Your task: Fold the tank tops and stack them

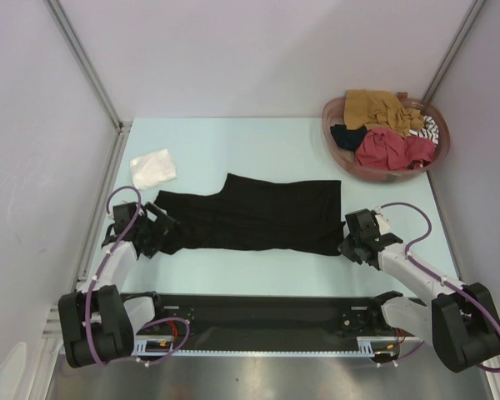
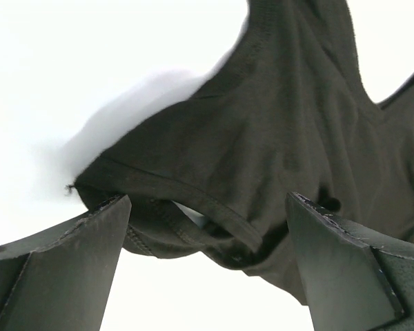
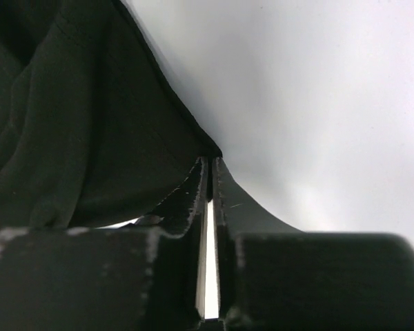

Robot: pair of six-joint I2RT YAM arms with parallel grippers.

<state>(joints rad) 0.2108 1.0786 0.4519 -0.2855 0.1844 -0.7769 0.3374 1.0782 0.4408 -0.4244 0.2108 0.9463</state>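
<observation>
While right gripper (image 3: 208, 162) pinches the black tank top's (image 1: 258, 217) corner, left gripper (image 2: 208, 200) gapes wide around a strap (image 2: 167, 185); guessing it clamps next.

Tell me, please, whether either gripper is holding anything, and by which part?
The right gripper appears to pinch the black tank top at its near right corner. The left gripper is open at the strap end, holding nothing.
</observation>
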